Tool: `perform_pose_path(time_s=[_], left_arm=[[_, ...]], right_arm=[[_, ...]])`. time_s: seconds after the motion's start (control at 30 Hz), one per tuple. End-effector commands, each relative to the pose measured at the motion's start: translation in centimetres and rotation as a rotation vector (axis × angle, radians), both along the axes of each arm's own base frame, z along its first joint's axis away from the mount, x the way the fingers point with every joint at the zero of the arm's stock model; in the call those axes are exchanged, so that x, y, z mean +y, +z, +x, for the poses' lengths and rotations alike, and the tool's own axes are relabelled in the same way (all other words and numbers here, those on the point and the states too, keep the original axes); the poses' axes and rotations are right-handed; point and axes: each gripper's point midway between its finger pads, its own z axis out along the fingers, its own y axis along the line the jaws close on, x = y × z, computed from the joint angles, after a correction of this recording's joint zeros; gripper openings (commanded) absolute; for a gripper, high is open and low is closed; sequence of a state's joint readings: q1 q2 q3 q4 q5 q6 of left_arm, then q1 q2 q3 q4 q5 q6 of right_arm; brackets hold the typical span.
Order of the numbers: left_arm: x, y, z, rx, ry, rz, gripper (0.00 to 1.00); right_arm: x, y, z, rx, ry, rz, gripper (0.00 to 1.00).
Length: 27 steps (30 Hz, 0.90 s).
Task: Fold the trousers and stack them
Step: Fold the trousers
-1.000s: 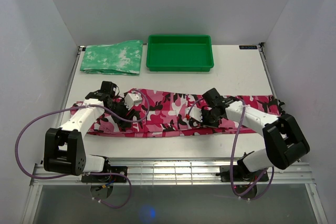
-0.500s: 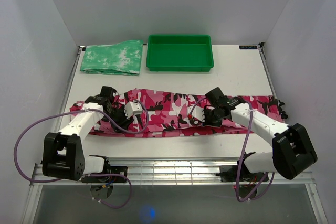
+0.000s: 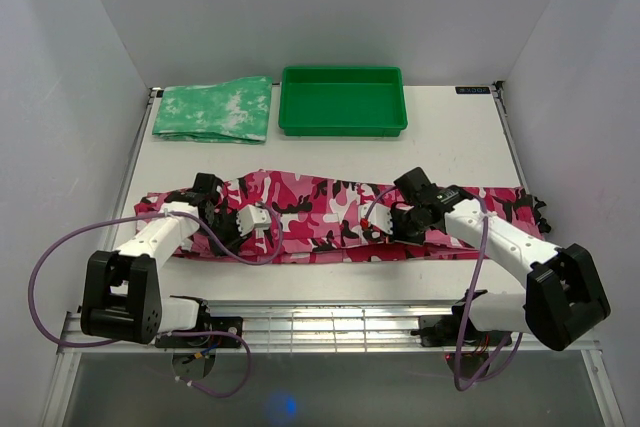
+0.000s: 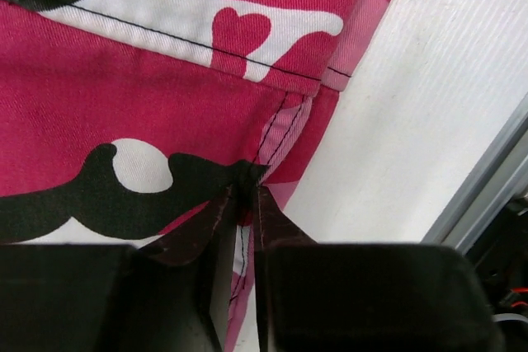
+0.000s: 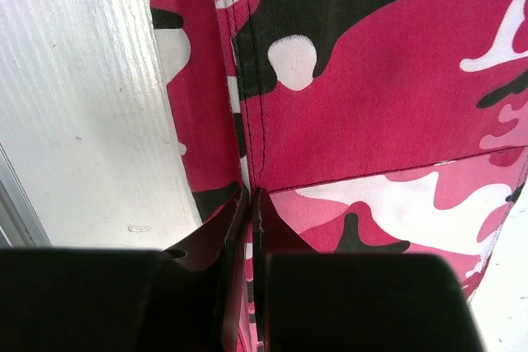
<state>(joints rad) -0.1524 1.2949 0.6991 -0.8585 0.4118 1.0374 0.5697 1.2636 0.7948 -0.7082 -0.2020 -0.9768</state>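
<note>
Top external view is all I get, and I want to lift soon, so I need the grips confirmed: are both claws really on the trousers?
Observer: In the left wrist view, the left claw is closed to a narrow slit, with a pucker of the trousers pinched at its tip.
Operator: And the right claw?
Observer: In the right wrist view, it is shut on a stitched seam of the trousers.
Operator: Is that grip mid-cloth or near an edge?
Observer: Near an edge. Only a narrow pink strip lies between the seam and the bare table.
</note>
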Motion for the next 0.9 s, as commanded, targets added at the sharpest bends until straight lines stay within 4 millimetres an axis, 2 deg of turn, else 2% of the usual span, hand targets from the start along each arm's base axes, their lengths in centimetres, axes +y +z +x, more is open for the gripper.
perform_pose_path(time_s=[0.0, 0.07, 0.1, 0.13, 0.23, 0.27, 0.3, 0.37, 0.43, 0.53, 0.6, 0.63, 0.7, 0.73, 0.83, 0.87], left_arm=[[0.0, 0.6, 1.0, -0.054, -0.017, -0.005, 0.22], [0.0, 0.8, 1.2, -0.058, -0.015, -0.003, 0.13], [0.0, 1.1, 1.3, -0.067, -0.016, -0.004, 0.03], [0.0, 1.5, 1.4, -0.073, -0.013, -0.005, 0.0], [-0.3, 3.0, 1.9, -0.109, -0.012, -0.024, 0.0], [-0.4, 3.3, 1.5, -0.096, -0.01, -0.028, 0.0], [-0.6, 3.8, 1.5, -0.097, -0.011, -0.039, 0.0], [-0.7, 5.3, 1.2, -0.108, -0.013, -0.055, 0.0], [-1.0, 6.3, 0.7, -0.119, -0.042, -0.074, 0.0], [-0.7, 5.9, -0.8, -0.083, -0.066, -0.061, 0.0], [-0.3, 4.5, -2.2, -0.016, -0.079, -0.04, 0.0], [-0.2, 4.1, -2.3, -0.005, -0.073, -0.036, 0.0], [0.1, 2.3, -3.0, 0.059, -0.057, -0.019, 0.0], [0.1, 1.8, -2.6, 0.066, -0.039, -0.012, 0.0], [0.8, -0.3, -3.3, 0.159, -0.009, 0.032, 0.0], [0.9, -0.8, -2.8, 0.157, 0.002, 0.043, 0.0]], right_arm=[[0.4, 0.3, -0.5, 0.04, 0.005, 0.011, 0.08], [0.4, 0.5, -0.3, 0.037, 0.005, 0.011, 0.08], [0.4, 0.6, -0.2, 0.033, 0.004, 0.01, 0.08], [0.3, 0.7, -0.2, 0.03, 0.002, 0.009, 0.08], [0.4, 1.6, 0.1, 0.014, 0.006, 0.013, 0.08], [0.2, 1.9, -0.4, 0.028, 0.011, 0.009, 0.08], [0.4, 2.8, -0.3, 0.018, 0.02, 0.02, 0.08], [0.4, 3.9, -0.9, 0.018, 0.045, 0.04, 0.08], [-0.1, 4.1, -2.1, 0.027, 0.067, 0.043, 0.08], [-0.9, 2.0, -3.8, 0.077, 0.078, 0.023, 0.08], [-1.2, 0.5, -4.4, 0.105, 0.076, 0.007, 0.08], [-1.5, -1.1, -4.9, 0.134, 0.072, -0.009, 0.08], [-1.7, -2.5, -5.0, 0.152, 0.069, -0.026, 0.08], [-1.8, -3.8, -4.8, 0.165, 0.063, -0.045, 0.08], [-1.7, -5.3, -4.3, 0.192, 0.057, -0.072, 0.08], [-1.4, -5.6, -3.8, 0.179, 0.055, -0.069, 0.08]])
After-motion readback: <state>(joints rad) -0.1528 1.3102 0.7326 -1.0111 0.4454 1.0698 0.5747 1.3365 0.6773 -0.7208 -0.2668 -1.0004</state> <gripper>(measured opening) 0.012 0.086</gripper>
